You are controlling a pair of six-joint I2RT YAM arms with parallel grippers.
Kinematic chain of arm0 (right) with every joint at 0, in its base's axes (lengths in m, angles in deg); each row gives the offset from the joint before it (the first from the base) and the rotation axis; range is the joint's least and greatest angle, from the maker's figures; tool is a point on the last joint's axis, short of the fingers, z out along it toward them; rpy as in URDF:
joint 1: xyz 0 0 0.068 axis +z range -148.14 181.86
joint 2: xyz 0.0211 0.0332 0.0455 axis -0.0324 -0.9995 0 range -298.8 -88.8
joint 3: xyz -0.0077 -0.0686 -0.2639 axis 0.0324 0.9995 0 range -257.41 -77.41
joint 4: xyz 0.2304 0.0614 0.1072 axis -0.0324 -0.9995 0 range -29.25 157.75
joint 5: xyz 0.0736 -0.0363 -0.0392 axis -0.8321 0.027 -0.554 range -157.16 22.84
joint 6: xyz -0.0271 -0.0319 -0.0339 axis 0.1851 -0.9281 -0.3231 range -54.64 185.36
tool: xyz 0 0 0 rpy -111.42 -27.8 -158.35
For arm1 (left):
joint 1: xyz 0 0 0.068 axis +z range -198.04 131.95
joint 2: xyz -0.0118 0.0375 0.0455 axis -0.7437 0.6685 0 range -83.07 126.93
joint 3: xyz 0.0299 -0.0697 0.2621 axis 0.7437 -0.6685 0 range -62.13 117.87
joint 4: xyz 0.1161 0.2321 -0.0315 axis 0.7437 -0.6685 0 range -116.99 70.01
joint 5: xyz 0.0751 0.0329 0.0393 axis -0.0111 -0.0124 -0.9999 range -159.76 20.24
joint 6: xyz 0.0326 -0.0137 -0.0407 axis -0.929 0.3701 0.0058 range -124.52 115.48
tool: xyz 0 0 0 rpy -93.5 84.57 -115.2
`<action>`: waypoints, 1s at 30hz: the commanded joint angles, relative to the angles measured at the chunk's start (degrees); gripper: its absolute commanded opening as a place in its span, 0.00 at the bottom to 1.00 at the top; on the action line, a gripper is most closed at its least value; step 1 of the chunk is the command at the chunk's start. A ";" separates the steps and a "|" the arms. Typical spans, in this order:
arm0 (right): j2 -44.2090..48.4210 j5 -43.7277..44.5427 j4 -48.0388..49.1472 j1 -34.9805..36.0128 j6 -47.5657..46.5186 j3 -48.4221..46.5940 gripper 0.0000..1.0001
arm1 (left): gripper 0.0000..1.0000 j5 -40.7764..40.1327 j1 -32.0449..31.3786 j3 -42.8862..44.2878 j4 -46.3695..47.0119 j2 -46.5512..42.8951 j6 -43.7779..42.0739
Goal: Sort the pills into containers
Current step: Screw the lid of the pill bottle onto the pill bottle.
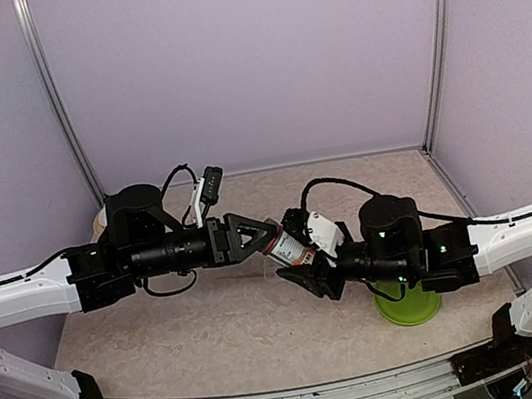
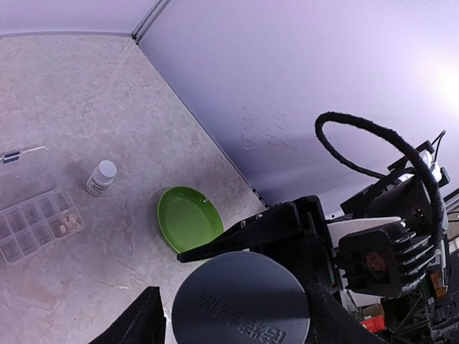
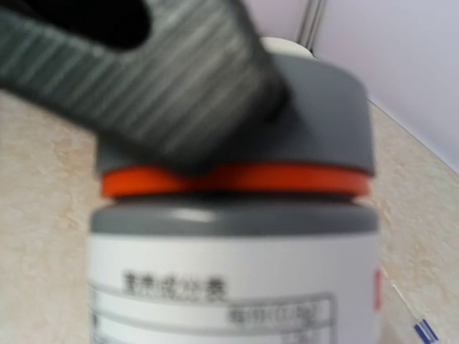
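A grey-capped bottle [image 1: 289, 246] with an orange ring and a white label [image 3: 233, 287] is held in the air between both arms. My left gripper [image 1: 272, 234] is closing on its grey cap [image 2: 240, 304], one finger [image 3: 165, 86] touching the cap's side. My right gripper [image 1: 300, 267] is shut on the bottle's body; its own fingers are hidden in the right wrist view. The clear compartment box [image 2: 36, 226] lies open on the table below, with a few whitish pills [image 2: 68, 226] in one end compartment.
A small white bottle [image 2: 100, 178] stands beyond the box. A green plate [image 1: 409, 303] lies on the table under the right arm and also shows in the left wrist view [image 2: 188, 217]. Purple walls enclose the table on three sides.
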 commanded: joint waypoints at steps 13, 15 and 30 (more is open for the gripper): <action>-0.15 -0.40 1.51 0.69 0.96 -2.04 0.00 | 0.30 8.92 1.03 -0.09 7.24 1.90 -2.12; 0.40 -2.16 1.63 0.62 2.42 -1.86 0.00 | 0.24 9.98 0.87 -0.13 7.77 1.92 -3.89; 7.17 -26.31 6.18 -3.97 23.97 1.29 0.00 | 0.00 15.37 -2.19 -2.19 12.50 -2.33 -18.07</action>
